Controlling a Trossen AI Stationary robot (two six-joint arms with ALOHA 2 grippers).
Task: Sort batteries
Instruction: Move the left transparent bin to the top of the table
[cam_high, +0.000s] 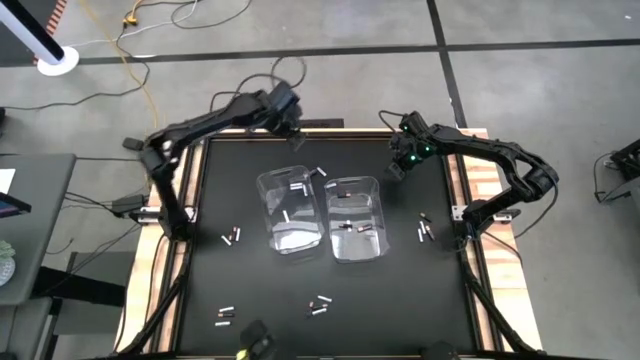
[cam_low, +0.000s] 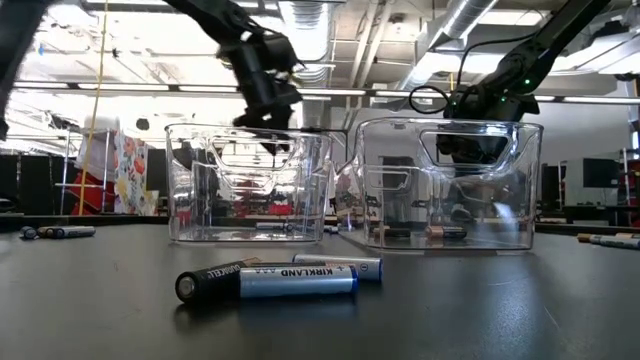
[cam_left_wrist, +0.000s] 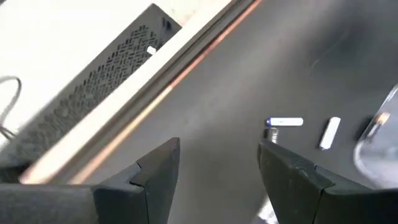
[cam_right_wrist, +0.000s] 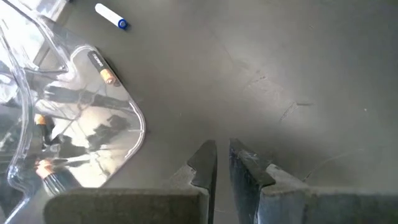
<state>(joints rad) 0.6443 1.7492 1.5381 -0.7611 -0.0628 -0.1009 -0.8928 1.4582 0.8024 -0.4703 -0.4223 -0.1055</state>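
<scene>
Clear bins (cam_high: 290, 210) hold batteries (cam_high: 297, 187) — left hand (cam_left_wrist: 217, 165) apart, right hand (cam_right_wrist: 222, 163) nearly together, both empty.

Black table top (cam_high: 250, 290) with light wood edges. See-through bins (cam_high: 292, 212). Small white batteries (cam_high: 297, 187) with blue tips, dark ones (cam_right_wrist: 102, 68) with copper ends. Black arms, green light on right gripper (cam_high: 397, 168).

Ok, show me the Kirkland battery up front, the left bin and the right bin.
Kirkland battery (cam_low: 297, 281), low view, middle of its label.
Left bin (cam_low: 190, 190), low view, front wall.
Right bin (cam_low: 520, 190), low view, front wall.
</scene>
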